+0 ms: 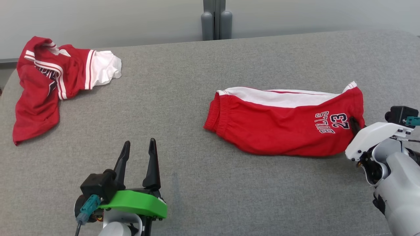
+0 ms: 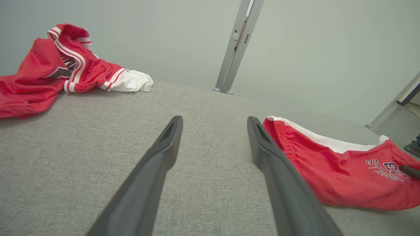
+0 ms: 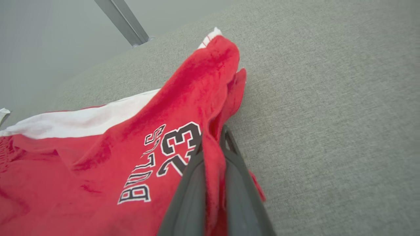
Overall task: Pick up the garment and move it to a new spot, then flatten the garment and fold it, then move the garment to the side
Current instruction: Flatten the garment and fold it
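Right gripper (image 3: 213,139) pinched shut on the hem of the shorts (image 1: 282,127); left gripper (image 1: 140,141) free.

We judge the main risk to be a thin grip: the fingers hold only a fold of red cloth at the leg edge, so a quick lift could pull it free, or the waistband end could drag on the grey surface (image 1: 183,108) and bunch. The shorts lie right of centre in the head view, with the jersey (image 1: 49,75) at upper left, well apart. The left gripper, at lower left, is spread wide, holding nothing and touching nothing.
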You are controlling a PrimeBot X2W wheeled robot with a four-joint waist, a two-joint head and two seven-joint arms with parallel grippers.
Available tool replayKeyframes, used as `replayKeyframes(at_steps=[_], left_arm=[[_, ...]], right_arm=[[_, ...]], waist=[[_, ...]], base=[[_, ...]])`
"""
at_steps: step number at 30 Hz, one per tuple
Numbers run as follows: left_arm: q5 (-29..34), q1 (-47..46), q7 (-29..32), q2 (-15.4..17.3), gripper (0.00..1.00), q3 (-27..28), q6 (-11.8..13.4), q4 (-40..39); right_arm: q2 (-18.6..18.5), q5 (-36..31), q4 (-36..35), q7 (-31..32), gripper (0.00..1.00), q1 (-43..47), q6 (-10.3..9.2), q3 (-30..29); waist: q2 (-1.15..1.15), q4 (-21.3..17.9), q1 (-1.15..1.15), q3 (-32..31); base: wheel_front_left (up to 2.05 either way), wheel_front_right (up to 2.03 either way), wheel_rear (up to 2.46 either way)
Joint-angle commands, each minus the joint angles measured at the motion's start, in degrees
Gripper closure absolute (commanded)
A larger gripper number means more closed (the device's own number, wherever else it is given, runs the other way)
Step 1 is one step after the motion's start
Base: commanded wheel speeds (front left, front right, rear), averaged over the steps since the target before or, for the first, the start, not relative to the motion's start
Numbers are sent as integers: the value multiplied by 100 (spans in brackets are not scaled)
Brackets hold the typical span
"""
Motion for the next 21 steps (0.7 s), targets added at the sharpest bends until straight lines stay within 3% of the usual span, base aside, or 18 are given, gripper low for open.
replayKeyframes(at_steps=[1, 11, 21], left_arm=[[30, 62, -2, 7, 0, 9, -35, 36], [79, 150, -2, -88, 0, 14, -69, 156], [106, 163, -2, -157, 0, 14, -110, 121]], right_arm=[[-45, 8, 31, -32, 100, -15, -8, -2], [-57, -76, -117, -58, 100, -156, -8, 145], [465, -37, -1193, 231, 100, -416, -8, 820]], waist=[[0, 44, 0, -21], [0, 319, 0, -165], [0, 591, 0, -168]], base=[[0, 0, 0], [0, 0, 0], [0, 0, 0]])
